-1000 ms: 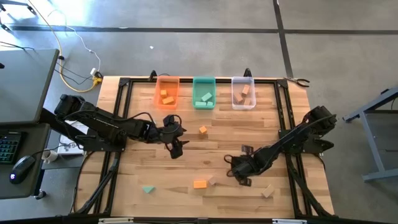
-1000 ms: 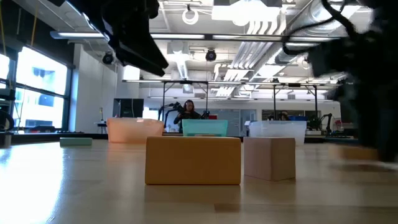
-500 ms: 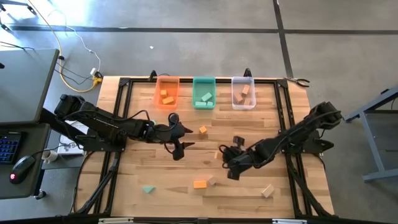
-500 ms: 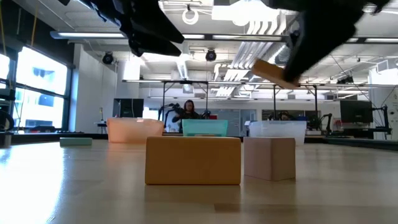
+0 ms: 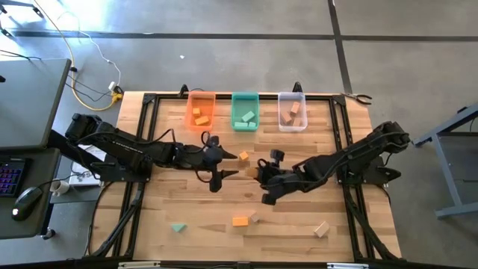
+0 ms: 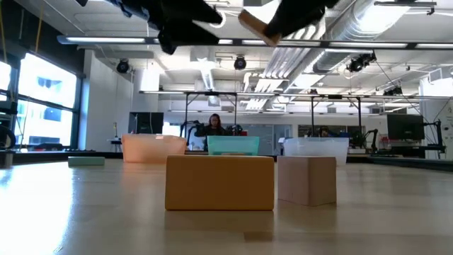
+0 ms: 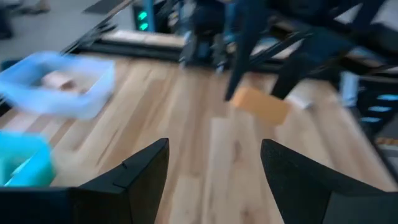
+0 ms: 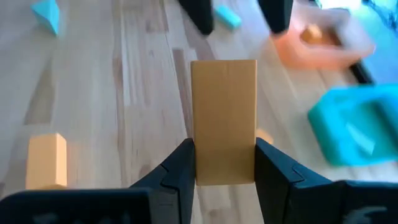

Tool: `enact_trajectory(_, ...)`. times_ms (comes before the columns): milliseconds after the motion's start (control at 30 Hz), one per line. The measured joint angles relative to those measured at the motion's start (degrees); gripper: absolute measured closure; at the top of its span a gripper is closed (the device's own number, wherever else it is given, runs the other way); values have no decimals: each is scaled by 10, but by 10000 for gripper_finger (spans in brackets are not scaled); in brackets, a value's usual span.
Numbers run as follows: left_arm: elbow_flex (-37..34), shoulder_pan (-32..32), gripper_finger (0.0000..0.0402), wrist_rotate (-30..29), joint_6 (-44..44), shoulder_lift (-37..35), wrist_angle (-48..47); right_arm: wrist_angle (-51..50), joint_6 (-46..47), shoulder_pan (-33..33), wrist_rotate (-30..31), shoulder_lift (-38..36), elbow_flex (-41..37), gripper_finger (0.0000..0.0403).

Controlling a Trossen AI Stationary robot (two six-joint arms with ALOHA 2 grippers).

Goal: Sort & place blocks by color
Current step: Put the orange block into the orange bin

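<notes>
My right gripper (image 5: 262, 180) hangs over the middle of the table, shut on an orange brick (image 8: 224, 118). The low view shows that brick (image 6: 253, 24) high above the tabletop. My left gripper (image 5: 227, 164) stands open just left of it, with nothing between its fingers (image 7: 144, 167), and its wrist view faces the held brick (image 7: 258, 104). Loose blocks lie flat on the table: an orange one (image 5: 243, 155) between the two grippers, an orange (image 5: 239, 221) and a pale one (image 5: 255, 217) near the front, a pale one (image 5: 321, 229) and a teal one (image 5: 177, 226). My right gripper pinches the brick's two long side faces (image 8: 205, 163) between its two fingers, at the end nearest the wrist. The fingers lie along the brick, slanting down from the table's right. The brick sticks out ahead of the fingers, tilted, lifted clear of the table.
Three bins stand in a row at the far edge: orange (image 5: 200, 110), green (image 5: 245, 112) and clear (image 5: 292, 112), each with blocks inside. Black frame rails run along the table's sides. Bare wood lies between the grippers and the bins.
My right gripper has risen from the tabletop and gone toward the table's left and far side, tipping up as it went. It carries the orange brick, which is now lifted clear. My left gripper has tipped up nearer to level, staying open.
</notes>
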Motion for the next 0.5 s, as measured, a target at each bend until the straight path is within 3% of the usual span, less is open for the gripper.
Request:
enact_trajectory(200,0,0,160,43,-16,0,40,0,-55,-6,23,0,36,298)
enact_trajectory(500,0,11,160,44,-210,0,100,4,-113,-26,37,0,45,298)
